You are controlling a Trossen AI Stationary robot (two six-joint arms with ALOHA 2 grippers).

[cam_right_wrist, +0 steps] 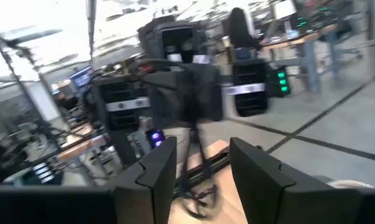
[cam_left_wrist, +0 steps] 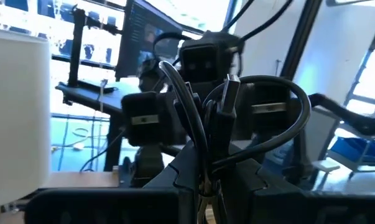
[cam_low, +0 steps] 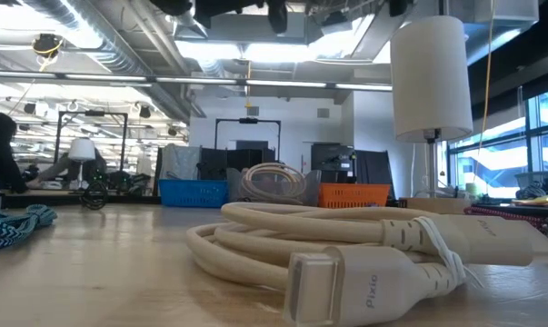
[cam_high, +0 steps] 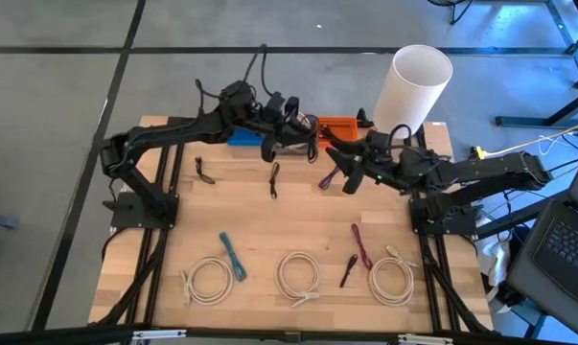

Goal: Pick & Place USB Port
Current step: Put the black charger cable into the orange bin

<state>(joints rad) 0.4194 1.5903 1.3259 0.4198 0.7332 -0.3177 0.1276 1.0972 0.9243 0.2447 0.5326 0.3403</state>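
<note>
My left gripper (cam_high: 303, 134) is raised over the table's far middle, shut on a thin black USB cable (cam_left_wrist: 193, 118). The cable's plug (cam_left_wrist: 229, 93) stands up in front of the fingers. Facing it from the right, my right gripper (cam_high: 344, 171) is also raised and open (cam_right_wrist: 203, 168), with nothing between its fingers. In the right wrist view a length of the black cable (cam_right_wrist: 199, 155) hangs below the left gripper. My left gripper pinches the black cable between its two fingers (cam_left_wrist: 203, 183), at a spot along its length where several strands bunch together. The fingers lie about level, pointing toward the table's right side. The cable loops out in front, lifted, with its plug end upright.
Three coiled white cables (cam_high: 298, 276) lie along the near edge, with a teal cable (cam_high: 233, 257), a magenta cable (cam_high: 361, 245) and short black cables (cam_high: 204, 171). A blue bin (cam_low: 192, 193), an orange bin (cam_low: 353, 194) and a tall white cylinder (cam_high: 413, 86) stand at the far edge.
</note>
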